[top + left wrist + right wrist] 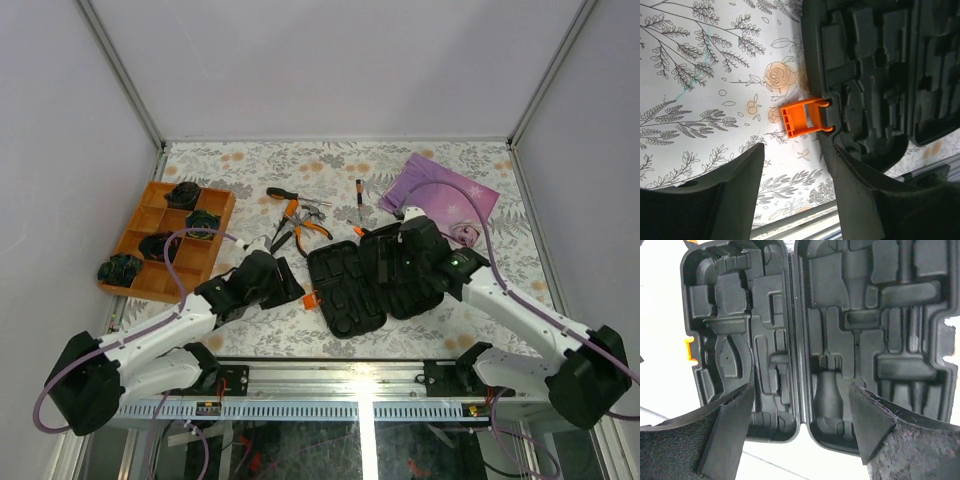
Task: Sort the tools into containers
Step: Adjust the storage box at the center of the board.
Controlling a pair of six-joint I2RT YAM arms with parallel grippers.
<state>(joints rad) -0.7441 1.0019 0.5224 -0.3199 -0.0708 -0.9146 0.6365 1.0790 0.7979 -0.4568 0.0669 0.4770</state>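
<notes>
- Hovering low over the table (250,160), the left gripper (795,200) has its jaws partly open and grips nothing. The orange latch (802,117) lies just ahead of it.
- The right gripper (800,432) hangs over the case (345,290), jaws wide apart and empty.
- The case lies open and flat near the table's middle, its 2 halves side by side with the moulded slots facing up. The latch sticks out from its left edge.
- Beyond the case the tools lie loose on the table. Orange-handled pliers (303,224) are nearest, a screwdriver (283,194) lies further back, and a 2nd screwdriver (359,195) lies to the right of both.
- At the far left, an orange tray (135,222) holds black lumps (203,222).
- At the far right, a purple cloth (440,185) lies on the table, with the right arm's cable arching over it.
</notes>
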